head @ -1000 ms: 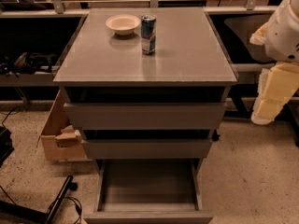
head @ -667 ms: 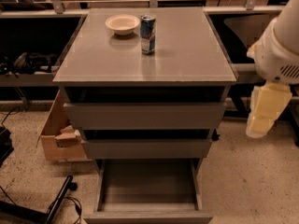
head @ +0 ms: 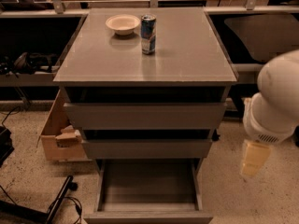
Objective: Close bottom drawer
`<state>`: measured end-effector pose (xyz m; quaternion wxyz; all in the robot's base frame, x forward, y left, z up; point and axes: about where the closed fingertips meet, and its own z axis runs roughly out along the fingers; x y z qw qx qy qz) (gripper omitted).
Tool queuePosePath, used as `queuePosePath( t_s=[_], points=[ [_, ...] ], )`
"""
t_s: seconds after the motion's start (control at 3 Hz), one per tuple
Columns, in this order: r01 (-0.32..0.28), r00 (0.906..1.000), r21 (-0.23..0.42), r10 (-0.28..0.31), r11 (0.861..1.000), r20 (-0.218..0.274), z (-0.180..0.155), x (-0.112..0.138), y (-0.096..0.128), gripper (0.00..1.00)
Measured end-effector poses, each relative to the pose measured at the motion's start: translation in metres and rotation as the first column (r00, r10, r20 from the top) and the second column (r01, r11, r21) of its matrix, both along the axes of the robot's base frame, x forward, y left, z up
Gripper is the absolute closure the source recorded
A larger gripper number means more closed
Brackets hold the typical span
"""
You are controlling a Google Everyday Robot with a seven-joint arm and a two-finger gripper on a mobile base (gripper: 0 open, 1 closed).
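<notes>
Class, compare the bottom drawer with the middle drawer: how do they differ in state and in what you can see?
The bottom drawer is pulled far out; the middle drawer sits nearly shut. The bottom drawer shows its bare tray; the middle drawer shows only its front. Both have flat grey handle-less fronts. The gripper hangs right of them, touching neither.

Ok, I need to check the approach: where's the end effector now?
In the camera view, the end effector hangs at the right, off the side of the cabinet, just above and right of the open bottom drawer, clear of both.
</notes>
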<state>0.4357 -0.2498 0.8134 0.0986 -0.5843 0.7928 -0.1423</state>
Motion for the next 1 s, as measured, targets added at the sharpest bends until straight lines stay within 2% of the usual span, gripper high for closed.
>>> queuePosePath(
  t_s=[0.33, 0.67, 1.0],
  points=[
    [0.011, 0.9996, -0.043, -0.012, 0.999, -0.024, -0.065, -0.002, -0.016, 0.00],
    [0.044, 0.9975, -0.075, -0.048, 0.996, -0.052, -0.107, -0.003, -0.031, 0.00],
    [0.051, 0.9970, -0.076, -0.055, 0.996, -0.054, -0.113, -0.004, -0.032, 0.00]
  ],
)
